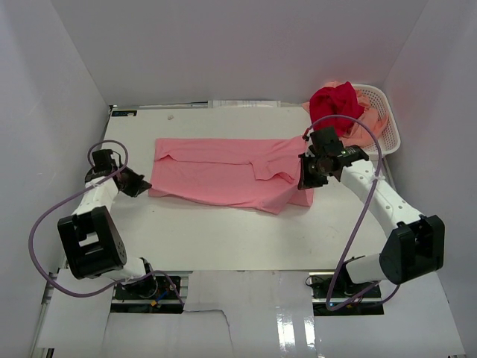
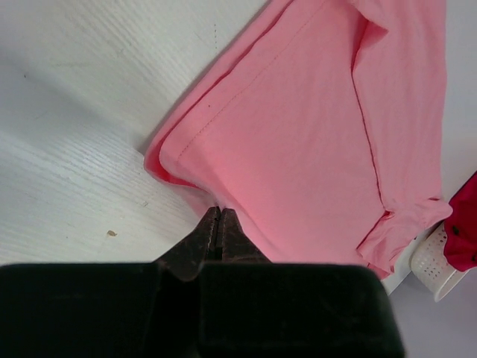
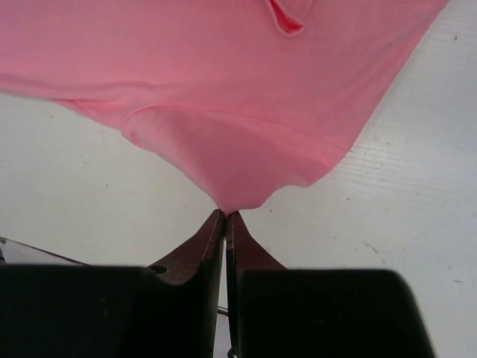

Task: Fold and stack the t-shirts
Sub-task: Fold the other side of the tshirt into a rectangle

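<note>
As both clamp pink t-shirt (image 1: 223, 173) (fully closed) | left tool (image 2: 219, 215): hem | right tool (image 3: 225, 216): corner

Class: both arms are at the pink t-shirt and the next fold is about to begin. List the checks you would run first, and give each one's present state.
1. Right gripper holds the pink t-shirt: ok. The jaws are shut and the cloth draws to a point at the tips.
2. Left gripper holds the shirt's edge: ok. The jaws are shut at the hem, and the cloth is drawn into the tips.
3. Shirt lies smooth: not ok. A sleeve is turned over and creased near the right gripper.
4. Shirt rests wholly on the table: not ok.
5. Red t-shirt and peach t-shirt are out of the way in the basket: ok.
</note>
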Available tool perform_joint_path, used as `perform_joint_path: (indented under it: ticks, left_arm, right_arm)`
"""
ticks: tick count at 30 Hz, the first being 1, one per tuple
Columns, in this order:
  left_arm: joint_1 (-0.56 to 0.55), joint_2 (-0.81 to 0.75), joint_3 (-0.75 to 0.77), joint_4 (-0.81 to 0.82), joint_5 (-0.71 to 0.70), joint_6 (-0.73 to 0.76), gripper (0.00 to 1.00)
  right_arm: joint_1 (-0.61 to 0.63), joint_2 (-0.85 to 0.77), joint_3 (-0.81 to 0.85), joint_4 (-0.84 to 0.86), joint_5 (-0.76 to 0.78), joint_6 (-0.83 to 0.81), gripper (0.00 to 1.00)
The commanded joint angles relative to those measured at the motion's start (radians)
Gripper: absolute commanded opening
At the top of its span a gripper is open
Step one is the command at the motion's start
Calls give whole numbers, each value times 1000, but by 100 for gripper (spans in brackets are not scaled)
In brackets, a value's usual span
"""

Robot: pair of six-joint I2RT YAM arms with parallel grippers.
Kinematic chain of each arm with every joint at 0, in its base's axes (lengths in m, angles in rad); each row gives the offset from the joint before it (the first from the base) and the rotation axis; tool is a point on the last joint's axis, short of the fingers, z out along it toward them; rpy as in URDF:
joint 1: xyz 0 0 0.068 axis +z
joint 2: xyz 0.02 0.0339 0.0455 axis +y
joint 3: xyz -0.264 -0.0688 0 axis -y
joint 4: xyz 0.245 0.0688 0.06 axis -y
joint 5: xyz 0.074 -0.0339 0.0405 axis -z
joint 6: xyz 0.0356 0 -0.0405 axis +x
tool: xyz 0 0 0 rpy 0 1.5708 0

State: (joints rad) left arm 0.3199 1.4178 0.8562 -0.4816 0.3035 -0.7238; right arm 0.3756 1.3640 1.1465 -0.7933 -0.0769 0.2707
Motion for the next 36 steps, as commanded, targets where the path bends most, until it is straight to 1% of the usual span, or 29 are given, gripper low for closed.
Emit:
perform_joint_path:
  ticks: [1,6,15,36]
  left_arm:
    - [10,16,70,40,13,-11,0]
    - [8,59,130,47,9,-20,0]
    - [8,125,188,67,25,-29,0]
    - [-5,286,334,84,20,-39,0]
  right_arm:
    - [-13,30,82,-24,23,-45,8]
    - [-53,73,177,-40,40,-70,8]
    - [-110,159,268,-43,25,-106,8]
    - [-116,425,538,-95,35,-123,8]
